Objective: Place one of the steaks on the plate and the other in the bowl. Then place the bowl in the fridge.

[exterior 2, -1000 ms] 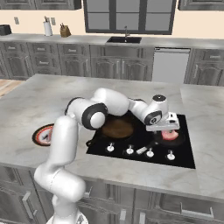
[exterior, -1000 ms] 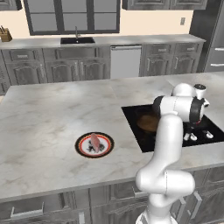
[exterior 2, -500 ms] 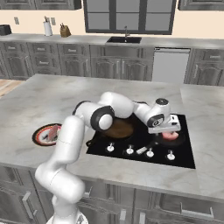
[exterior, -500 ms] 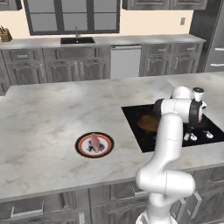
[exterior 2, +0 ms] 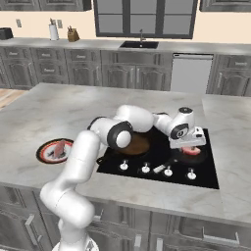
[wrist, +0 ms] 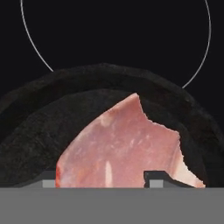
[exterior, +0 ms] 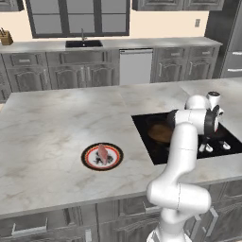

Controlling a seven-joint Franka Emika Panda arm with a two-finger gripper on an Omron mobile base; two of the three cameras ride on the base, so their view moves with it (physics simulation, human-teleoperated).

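- Low over the frying pan (wrist: 39,131) on the cooktop (exterior 2: 208,172), the pincer (exterior 2: 189,146) with one finger tip (wrist: 158,176) beside the second steak (wrist: 124,148) and the other over it; tips apart, but impossible to tell whether touching the meat yet.
- Close squarely across the narrow width of the slab, not across a corner, to avoid twisting.
- Stay low enough to bite the thick sides, yet clear of the pan floor.
- Lift straight up before any sideways travel, so as not to drag on the pan rim.
- Carry next to the round brownish dish (exterior 2: 139,145) just beside the pan on the cooktop, probably the bowl.
- Leave alone the first steak (exterior: 102,153), already lying on the plate (exterior: 85,159) well apart on the counter.
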